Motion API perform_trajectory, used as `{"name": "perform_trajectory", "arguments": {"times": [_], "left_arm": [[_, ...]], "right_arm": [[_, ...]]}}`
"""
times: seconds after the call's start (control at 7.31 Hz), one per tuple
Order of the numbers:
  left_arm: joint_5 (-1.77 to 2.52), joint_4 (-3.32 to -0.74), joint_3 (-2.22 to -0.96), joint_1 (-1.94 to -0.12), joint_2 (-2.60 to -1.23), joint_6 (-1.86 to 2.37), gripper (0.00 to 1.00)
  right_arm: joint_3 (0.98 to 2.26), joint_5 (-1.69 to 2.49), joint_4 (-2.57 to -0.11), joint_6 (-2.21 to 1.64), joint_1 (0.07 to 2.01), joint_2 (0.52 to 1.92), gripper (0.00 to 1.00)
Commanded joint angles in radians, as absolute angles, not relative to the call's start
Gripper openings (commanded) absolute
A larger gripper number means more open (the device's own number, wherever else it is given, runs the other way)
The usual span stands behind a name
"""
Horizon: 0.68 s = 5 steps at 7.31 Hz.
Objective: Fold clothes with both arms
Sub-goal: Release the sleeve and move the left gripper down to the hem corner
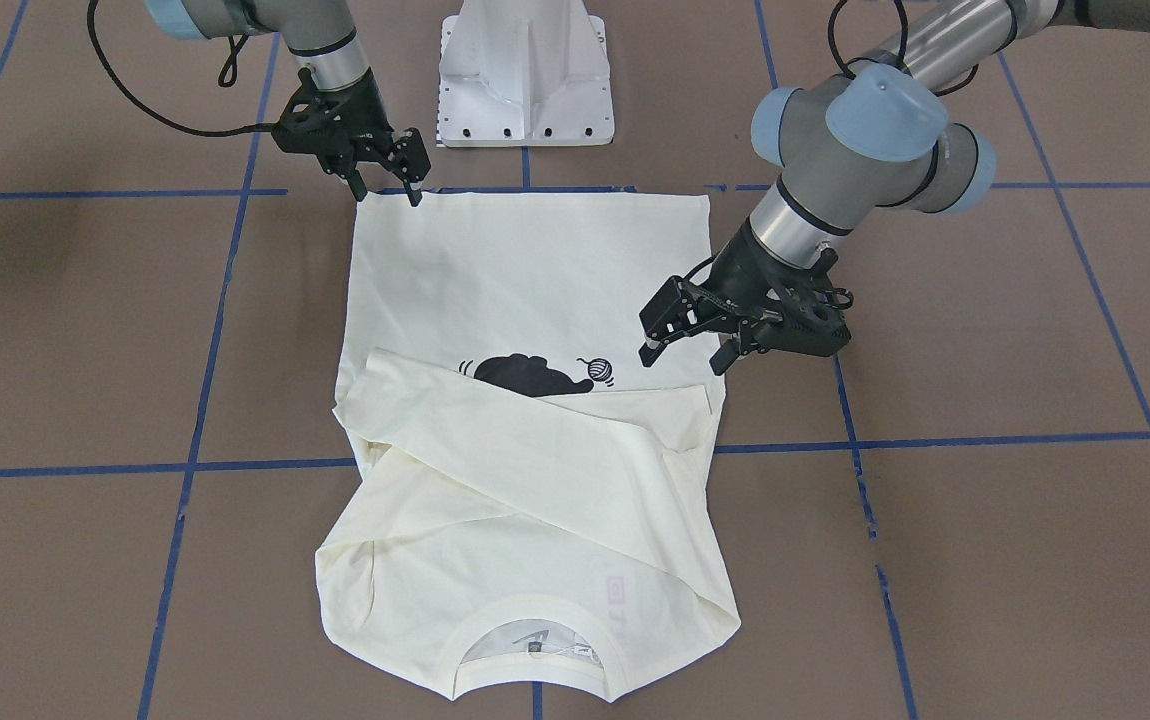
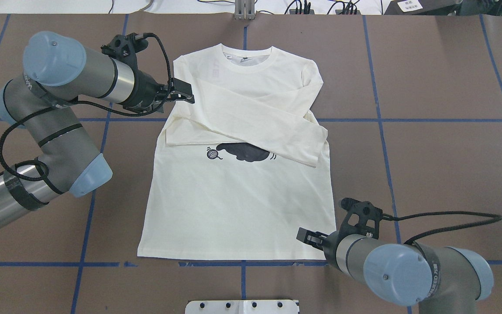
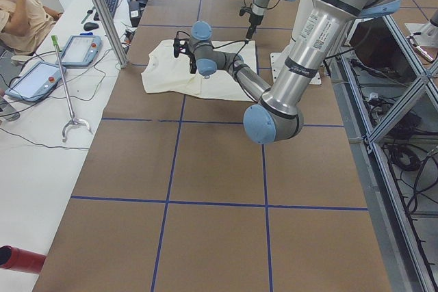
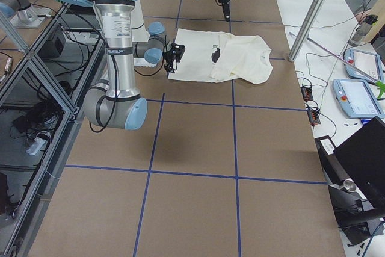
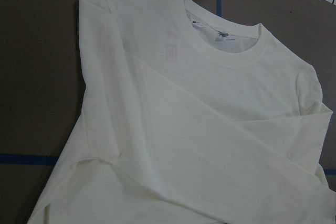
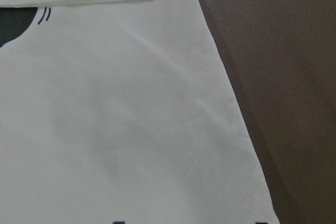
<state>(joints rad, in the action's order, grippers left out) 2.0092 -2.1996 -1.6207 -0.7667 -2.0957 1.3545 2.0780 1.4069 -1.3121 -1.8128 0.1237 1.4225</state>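
The cream-white shirt (image 2: 233, 205) lies flat on the brown table with its graphic side up. Both sleeves are folded across the chest and partly cover the black cat (image 2: 244, 152); the yarn ball (image 2: 211, 153) shows beside it. The collar points away from the robot. My left gripper (image 1: 683, 352) is open and hovers over the shirt's side edge by the folded sleeves, also seen in the overhead view (image 2: 184, 93). My right gripper (image 1: 390, 190) is open just above the hem corner nearest the robot, also seen in the overhead view (image 2: 307, 237). Neither holds cloth.
The white pedestal base (image 1: 525, 80) stands just behind the hem. Blue tape lines (image 1: 935, 440) cross the brown table. In the exterior left view a metal post (image 3: 102, 11), control tablets (image 3: 79, 49) and a seated person (image 3: 20, 11) are beyond the table's far edge.
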Motion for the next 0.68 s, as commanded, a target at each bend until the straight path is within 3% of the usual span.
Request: {"name": "perform_trajectory", "arguments": {"times": [0.0,0.55], "left_arm": [[2.006,-2.200,-1.621,-0.765,-2.089,1.359,0.98],[2.003,-2.200,-1.623,-0.762,-2.089,1.361,0.98]], "right_arm": [[2.080,1.373,-1.374,-1.867,0.069,1.430,0.75],[2.085,1.370,-1.411,-1.940,0.043,1.468,0.65]]}}
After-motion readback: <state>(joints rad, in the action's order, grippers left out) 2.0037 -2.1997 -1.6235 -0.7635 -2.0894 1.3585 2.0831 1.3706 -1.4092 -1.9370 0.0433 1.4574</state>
